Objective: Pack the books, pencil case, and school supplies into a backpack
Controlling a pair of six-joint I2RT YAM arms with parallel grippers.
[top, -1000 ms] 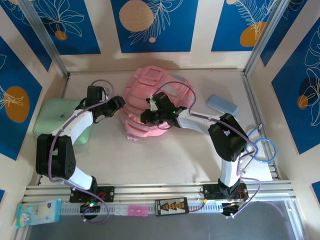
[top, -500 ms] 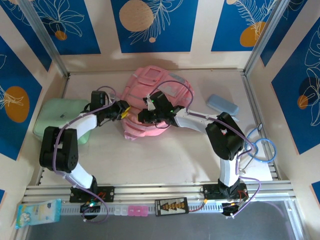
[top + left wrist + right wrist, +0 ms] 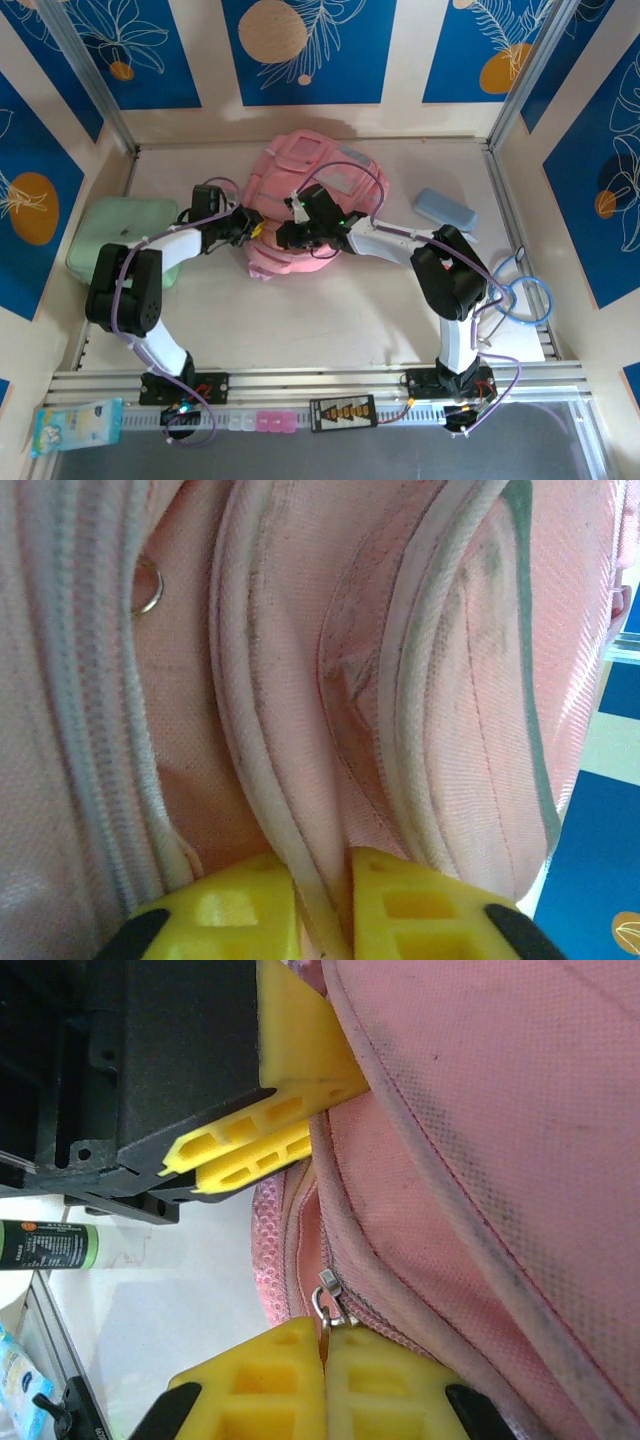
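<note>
Pink backpack (image 3: pixel 300 195): lies at the far middle of your tabletop (image 3: pixel 330 310); you cannot tell what is inside it.
Left claw (image 3: pixel 325 900): closing on a piped seam of the backpack.
Right claw (image 3: pixel 325 1360): closed on the zip pull (image 3: pixel 327 1305), just beside the left claw.
Pencil case (image 3: pixel 445 210): on the tabletop near the far right corner, apart from the backpack, unpacked.
Progress: early, by your view; you are at the opening step, and the packing seems to be all left to do.
</note>
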